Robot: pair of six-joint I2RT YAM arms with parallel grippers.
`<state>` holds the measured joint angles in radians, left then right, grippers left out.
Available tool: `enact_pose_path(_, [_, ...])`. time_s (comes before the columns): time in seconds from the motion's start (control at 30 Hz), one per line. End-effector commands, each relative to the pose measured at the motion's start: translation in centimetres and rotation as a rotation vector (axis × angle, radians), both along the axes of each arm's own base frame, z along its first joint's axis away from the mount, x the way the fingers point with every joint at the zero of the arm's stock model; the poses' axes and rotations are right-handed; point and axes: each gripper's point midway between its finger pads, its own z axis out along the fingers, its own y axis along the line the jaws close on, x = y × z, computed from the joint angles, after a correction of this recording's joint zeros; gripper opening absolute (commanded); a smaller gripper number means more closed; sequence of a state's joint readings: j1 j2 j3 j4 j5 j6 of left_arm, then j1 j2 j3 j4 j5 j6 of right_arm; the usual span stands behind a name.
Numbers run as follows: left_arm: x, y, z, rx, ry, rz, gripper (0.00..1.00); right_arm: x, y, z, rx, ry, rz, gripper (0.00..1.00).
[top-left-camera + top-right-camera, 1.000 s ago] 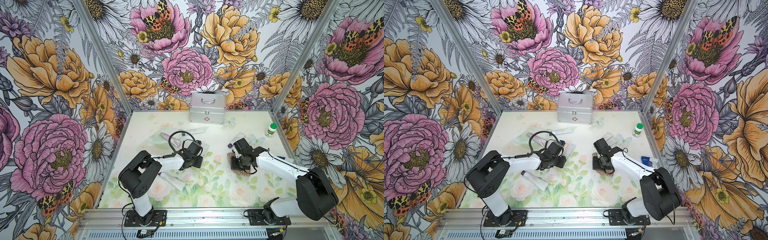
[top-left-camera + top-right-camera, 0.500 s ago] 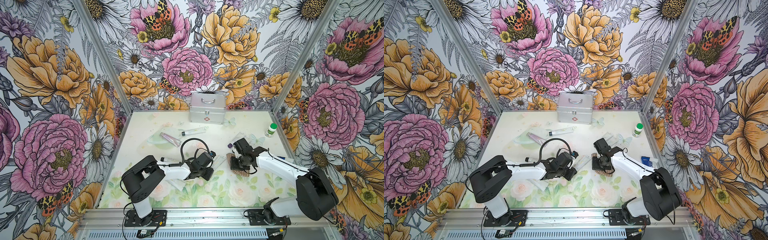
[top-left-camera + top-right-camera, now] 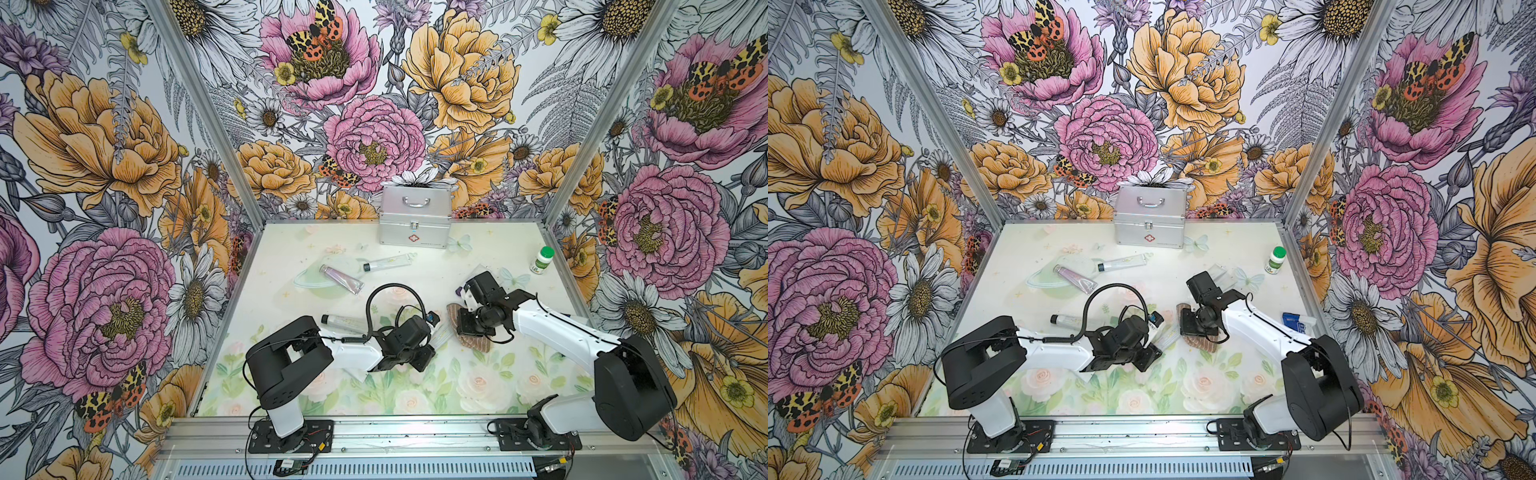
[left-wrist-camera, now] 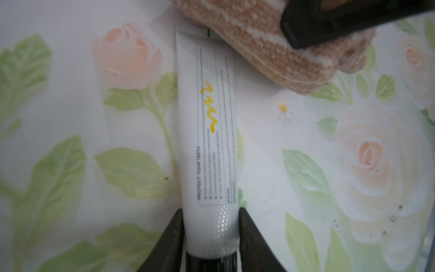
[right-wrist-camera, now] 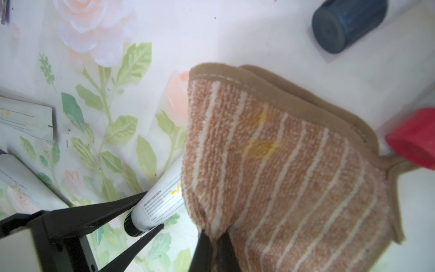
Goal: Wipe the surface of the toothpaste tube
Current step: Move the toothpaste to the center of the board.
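Toothpaste tube (image 4: 207,146), white with a black cap and a yellow squiggle (image 4: 209,106) on its face, lies flat about mid-table (image 3: 478,395). Its long axis runs diagonally, with the cap toward the near left corner and the crimped end toward the far right corner. Left gripper (image 4: 210,212) pinches it from both sides just above the cap. Right gripper (image 5: 214,235), jaws pressed together on a fold of a striped orange washcloth (image 5: 282,176), holds that washcloth over the tube's crimped end; the terry bears yellow stains. Farther back, another black-capped tube (image 3: 345,322) lies beside the left arm, then a pink tube (image 3: 340,279) and a white tube (image 3: 386,262). A green-capped bottle (image 3: 542,259) stands near the right edge, and a silver first-aid case (image 3: 415,222) sits against the far edge.
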<state>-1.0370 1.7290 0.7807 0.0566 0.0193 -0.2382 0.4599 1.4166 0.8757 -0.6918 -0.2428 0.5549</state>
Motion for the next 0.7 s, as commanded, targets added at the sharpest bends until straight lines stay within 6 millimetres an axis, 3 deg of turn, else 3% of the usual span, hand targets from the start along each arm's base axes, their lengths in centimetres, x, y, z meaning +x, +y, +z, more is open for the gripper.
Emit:
enact_pose_path(0.0, [-0.3, 0.6, -0.9, 0.017, 0.009, 0.014, 0.31, 0.4, 1.9, 0.6, 0.058, -0.001, 0.048, 0.00])
enact_pose_path(0.33, [-0.6, 0.6, -1.2, 0.013, 0.008, 0.011, 0.27, 0.4, 4.5, -0.8, 0.135, 0.052, 0.074, 0.00])
enact_pose_path(0.47, [-0.7, 0.6, -1.2, 0.010, 0.006, 0.010, 0.27, 0.3, 4.9, -2.2, 0.137, 0.083, 0.072, 0.00])
enact_pose_path(0.57, [-0.9, 0.6, -1.2, 0.011, 0.004, 0.008, 0.27, 0.4, 4.6, -3.4, 0.108, 0.096, 0.067, 0.00])
enact_pose_path(0.67, [-1.0, 0.6, -1.2, 0.009, 0.003, 0.007, 0.27, 1.1, 3.2, -4.5, 0.036, 0.088, 0.038, 0.00])
